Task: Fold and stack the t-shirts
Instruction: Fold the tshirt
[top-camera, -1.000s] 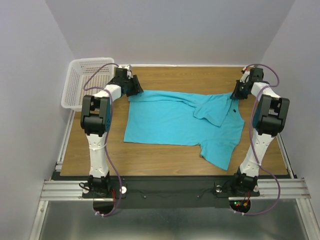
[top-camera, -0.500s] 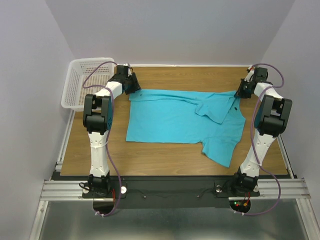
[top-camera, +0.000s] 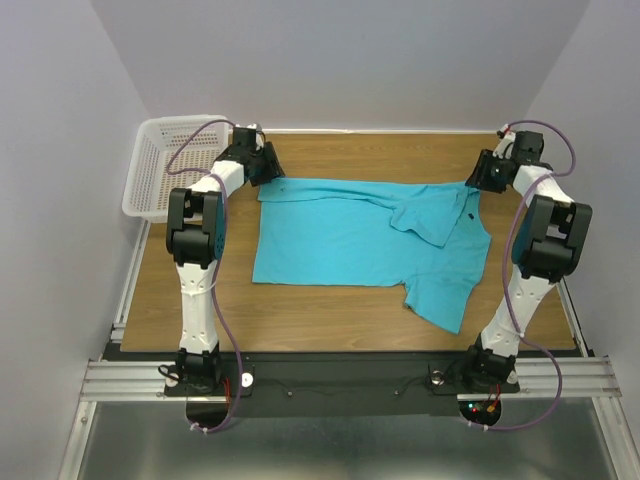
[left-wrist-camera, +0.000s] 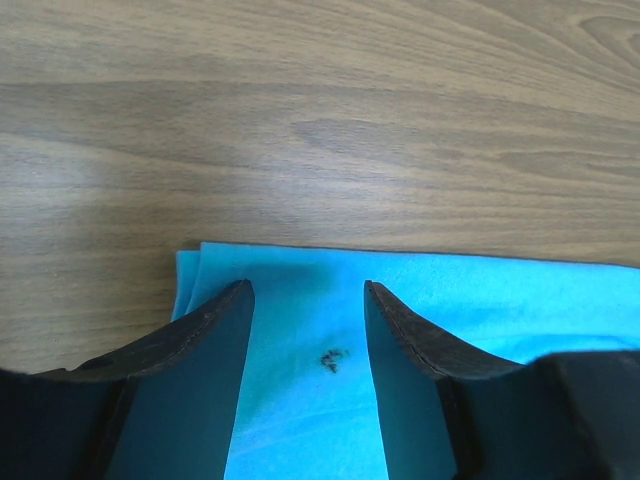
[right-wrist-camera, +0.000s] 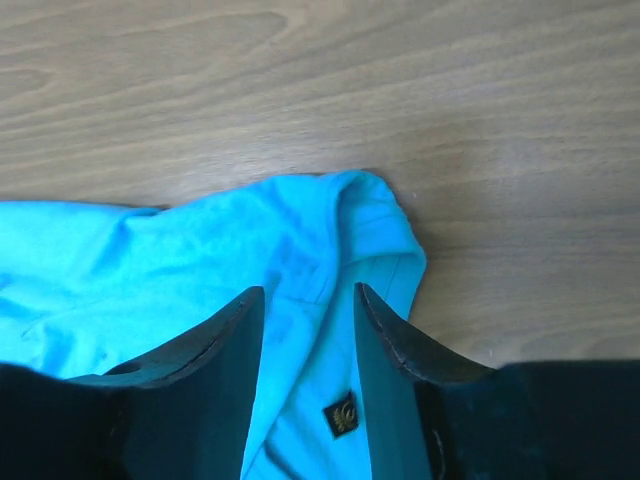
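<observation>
The t-shirt (top-camera: 360, 235) lies spread on the worktop (top-camera: 330, 310), in the middle of the top view. One part of it is folded over near the upper right, and a sleeve points toward the lower right. The left hand (left-wrist-camera: 305, 288) stands at the shirt's upper left corner, jaws apart, with the cloth flat under the gap; it grips nothing. A small dark mark (left-wrist-camera: 330, 360) is on the cloth there. The right hand (right-wrist-camera: 309, 290) is at the upper right corner, jaws also apart, holding nothing. Near it a small dark patch (right-wrist-camera: 340, 415) carries a gold emblem; I cannot read any writing on it. A white basket (top-camera: 165, 170) stands at the upper left.
</observation>
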